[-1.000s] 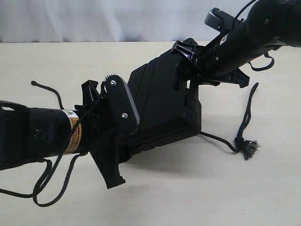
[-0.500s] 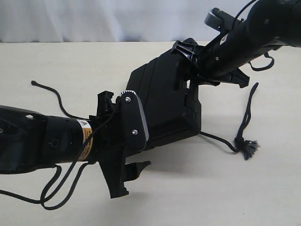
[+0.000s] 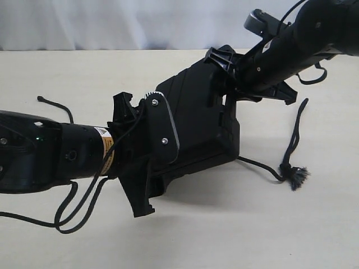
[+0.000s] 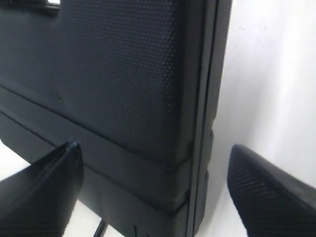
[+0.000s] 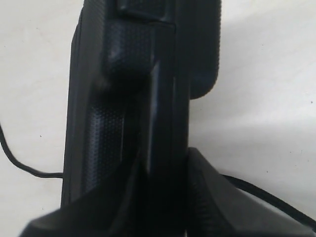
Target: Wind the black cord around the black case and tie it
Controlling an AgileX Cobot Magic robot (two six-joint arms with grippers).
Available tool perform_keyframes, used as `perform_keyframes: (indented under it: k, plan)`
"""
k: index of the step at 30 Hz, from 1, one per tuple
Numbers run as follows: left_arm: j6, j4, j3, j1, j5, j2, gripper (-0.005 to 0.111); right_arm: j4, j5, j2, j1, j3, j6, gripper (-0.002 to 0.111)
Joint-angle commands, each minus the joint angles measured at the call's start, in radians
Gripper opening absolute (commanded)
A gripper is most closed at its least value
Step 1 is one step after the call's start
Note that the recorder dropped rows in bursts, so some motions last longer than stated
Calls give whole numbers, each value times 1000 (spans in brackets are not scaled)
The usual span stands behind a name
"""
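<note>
The black case point(image 3: 196, 120) stands tilted on its edge on the table, mid-scene. My right gripper point(image 3: 229, 84) is shut on its upper far end. In the right wrist view the case point(image 5: 143, 89) is pinched between the fingers point(image 5: 210, 197). My left gripper point(image 3: 165, 168) is open, straddling the case's lower near corner. In the left wrist view both fingertips point(image 4: 54, 177) stand clear on either side of the case point(image 4: 123, 74). The black cord point(image 3: 289, 151) comes out from under the case to the right, with its tassel knot point(image 3: 296, 176) on the table. Its other tip point(image 3: 40, 99) lies far left.
The beige table point(image 3: 224, 235) carries everything; a white curtain point(image 3: 112, 22) hangs behind it. Smooth robot cables point(image 3: 73, 216) loop below my left arm. A stretch of cord point(image 5: 256, 190) lies beside my right fingers.
My left gripper has opened wider and moved slightly right, so its fingers now straddle the case's corner. The case, the cord and my right gripper have stayed put.
</note>
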Motion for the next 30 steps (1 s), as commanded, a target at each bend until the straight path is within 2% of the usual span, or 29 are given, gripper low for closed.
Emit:
perform_keyframes:
  k: [1, 7, 10, 13, 18, 20, 23, 26, 30]
  plan:
    - [1, -1, -7, -1, 54, -1, 75, 28, -66, -23, -6, -19, 16, 4]
    - [-3, -28, -7, -1, 31, -1, 75, 28, -66, -23, -6, -19, 16, 4]
    - [-3, -31, -7, -8, 62, -1, 75, 28, -66, -23, -6, -19, 16, 4]
    - [1, -1, -8, -55, 129, -1, 75, 26, -66, -23, -6, -19, 16, 4]
    - [-19, 51, -8, -183, 252, -1, 75, 26, -66, -23, -6, -19, 16, 4]
    - [-86, 79, -8, -216, 298, -1, 75, 26, -64, -23, -6, -19, 16, 4]
    - [-263, 166, -8, -223, 353, -1, 75, 26, -64, -23, -6, -19, 16, 4]
    - [-427, 279, -8, -223, 370, 5, 75, 26, -64, -23, -6, -19, 16, 4]
    - [-661, 504, -8, -223, 389, 56, 75, 26, -59, -23, -6, -19, 14, 4]
